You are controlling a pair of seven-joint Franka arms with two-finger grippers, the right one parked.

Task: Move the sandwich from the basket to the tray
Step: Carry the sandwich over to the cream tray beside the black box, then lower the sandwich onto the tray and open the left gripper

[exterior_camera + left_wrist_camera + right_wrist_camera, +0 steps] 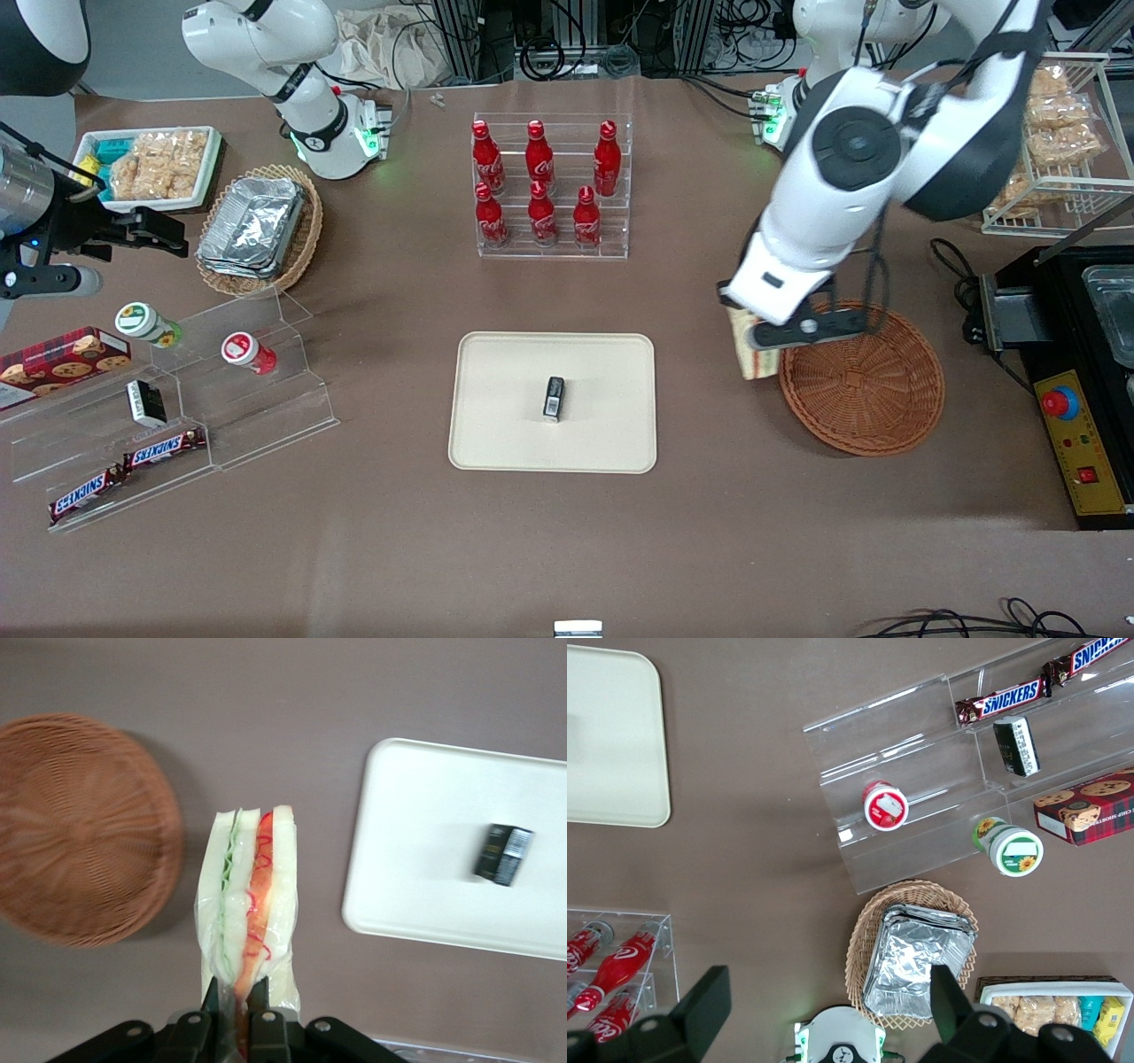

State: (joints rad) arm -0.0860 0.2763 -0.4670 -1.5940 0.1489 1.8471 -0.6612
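the left arm's black two-finger gripper (235, 1010) pinches one corner of the plastic-wrapped white-bread sandwich (246, 904), which hangs above the table between the round reddish-brown wicker basket (864, 381) and the cream rectangular tray (496, 372). that thin grip could slip, or the sandwich could land on the small black packet (554, 398) on the tray.

We see a robotics lab staged as a small snack shop. Two white robot arms (850, 168) are bolted to a brown table (567, 549), with tangled cables (576, 44) and aluminium framing along its farthest edge. Shop-style goods sit around: red cola bottles (542, 182) in a clear rack, Snickers bars (164, 447) on acrylic steps, a cookie box (62, 359). A control box (yellow, with a red stop button (1059, 403)) sits toward the working arm's end.
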